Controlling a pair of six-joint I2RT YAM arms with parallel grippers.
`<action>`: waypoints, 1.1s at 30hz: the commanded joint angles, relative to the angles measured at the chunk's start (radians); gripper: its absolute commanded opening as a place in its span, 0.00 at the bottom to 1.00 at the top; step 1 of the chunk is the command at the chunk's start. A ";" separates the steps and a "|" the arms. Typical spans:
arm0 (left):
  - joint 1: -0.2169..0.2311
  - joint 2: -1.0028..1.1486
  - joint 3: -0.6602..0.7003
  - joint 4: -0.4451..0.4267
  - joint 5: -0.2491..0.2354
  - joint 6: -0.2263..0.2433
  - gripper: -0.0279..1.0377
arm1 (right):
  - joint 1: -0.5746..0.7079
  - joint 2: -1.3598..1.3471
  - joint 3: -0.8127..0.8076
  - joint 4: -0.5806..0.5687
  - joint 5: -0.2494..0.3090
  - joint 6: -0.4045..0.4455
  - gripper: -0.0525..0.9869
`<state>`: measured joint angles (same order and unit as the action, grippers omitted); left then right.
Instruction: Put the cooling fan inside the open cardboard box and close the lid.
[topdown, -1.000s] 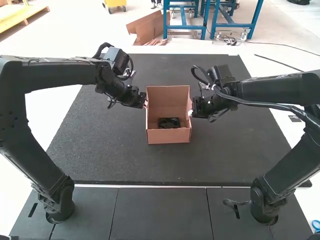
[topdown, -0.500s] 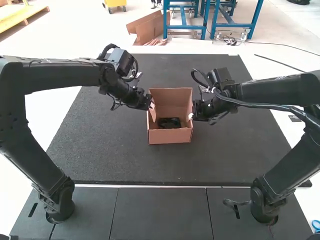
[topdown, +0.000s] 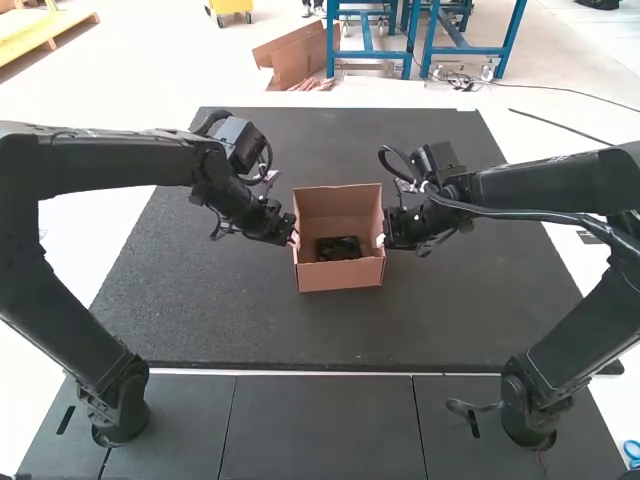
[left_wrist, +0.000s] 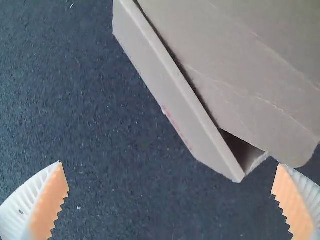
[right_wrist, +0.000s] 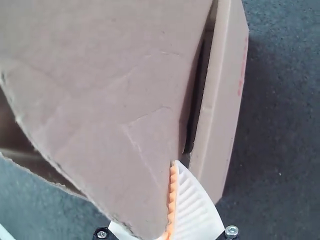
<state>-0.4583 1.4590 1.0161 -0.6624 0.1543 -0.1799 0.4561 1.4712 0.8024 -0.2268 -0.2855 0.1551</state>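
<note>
- Leftmost, the left end effector (topdown: 284, 222) hovers with its jaws wide apart beside the top left corner of the cardboard box (topdown: 340, 272), gripping nothing. If it closes off-line, we judge it could catch that corner and shove the box across the counter (topdown: 200, 300).
- Centrally, the cooling fan (topdown: 338, 246) lies on the box floor, so we take the placing as done. The lid (topdown: 338, 205) stands upright at the back wall, and folding it unevenly could crease it or leave it sprung open.
- Rightward, the right end effector (topdown: 385, 238) sits against the box's right wall. We can tell that it is clamped shut. A push from one side alone could twist or tip the box.
</note>
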 joint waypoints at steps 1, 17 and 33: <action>-0.002 -0.038 0.013 -0.036 0.002 0.053 0.93 | 0.013 -0.003 0.000 -0.009 0.005 -0.022 0.04; 0.009 -0.091 0.070 -0.154 -0.108 0.117 0.93 | 0.003 0.003 0.101 -0.077 0.068 -0.052 0.77; 0.112 -0.023 0.168 0.060 -0.256 0.117 0.93 | -0.014 -0.107 0.212 -0.259 0.101 -0.131 0.92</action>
<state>-0.3470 1.4147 1.1374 -0.6247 -0.0750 -0.0708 0.4557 1.4425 0.9676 -0.4850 -0.2146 0.0513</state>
